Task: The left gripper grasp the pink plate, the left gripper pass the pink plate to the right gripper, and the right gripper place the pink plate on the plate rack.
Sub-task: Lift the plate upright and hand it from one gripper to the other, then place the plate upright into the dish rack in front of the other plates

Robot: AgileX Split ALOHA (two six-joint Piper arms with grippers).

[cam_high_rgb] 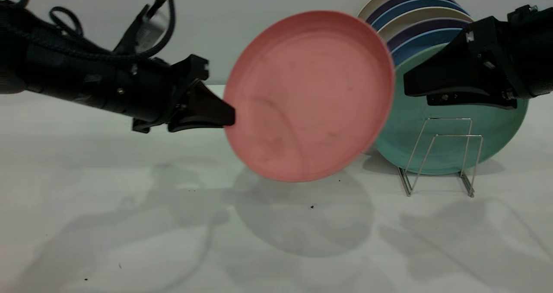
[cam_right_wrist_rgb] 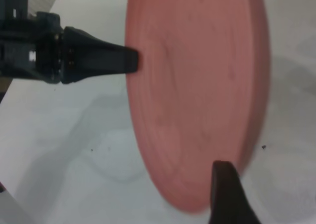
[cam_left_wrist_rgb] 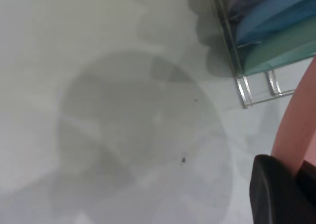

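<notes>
While clamped in left end effector (cam_high_rgb: 227, 113), round matte pink plate (cam_high_rgb: 309, 96) airborne, right end effector (cam_high_rgb: 408, 85) grip unclear.

The pink plate (cam_high_rgb: 309, 96) is a flat, matte salmon-pink with faint dark smudges and specks across its face, and the left gripper (cam_high_rgb: 227, 113) at its nine o'clock edge is solid black, as is the right gripper (cam_high_rgb: 408, 85) at three o'clock. Behind it, the frontmost plate (cam_high_rgb: 449, 150) in the thin silver wire plate rack (cam_high_rgb: 440, 154) is mint green, with cream, purple and blue rims (cam_high_rgb: 414, 12) fanned above at twelve o'clock. The table (cam_high_rgb: 129, 224) is plain white with soft grey shadows and a few tiny dark specks.
</notes>
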